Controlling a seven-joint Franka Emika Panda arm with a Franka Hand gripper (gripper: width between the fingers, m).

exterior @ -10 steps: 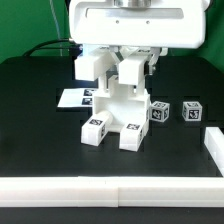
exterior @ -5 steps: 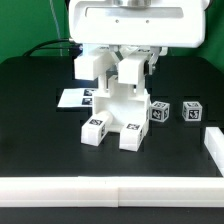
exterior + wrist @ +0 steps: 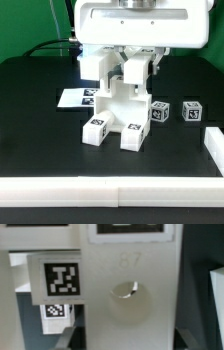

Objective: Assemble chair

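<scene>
Exterior view: the chair [image 3: 118, 112] stands mid-table [image 3: 30, 130], two tagged feet toward the rail [image 3: 100, 188]. The gripper [image 3: 130, 58] hangs right on top of its upper blocks; the jaws are pinching one of them. On the exterior view's right sit a cube [image 3: 160, 111] and a second cube [image 3: 191, 112], apart from the chair. The marker board [image 3: 70, 98] lies behind on the left. Wrist view: a chair panel up close, with its round hole [image 3: 124, 290] beside a tag [image 3: 62, 279].

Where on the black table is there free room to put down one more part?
Free: the black table between the white blocky chair assembly and the long white front rail, also toward the exterior view's left. Crowded: the exterior view's right, with two small tagged cubes.
</scene>
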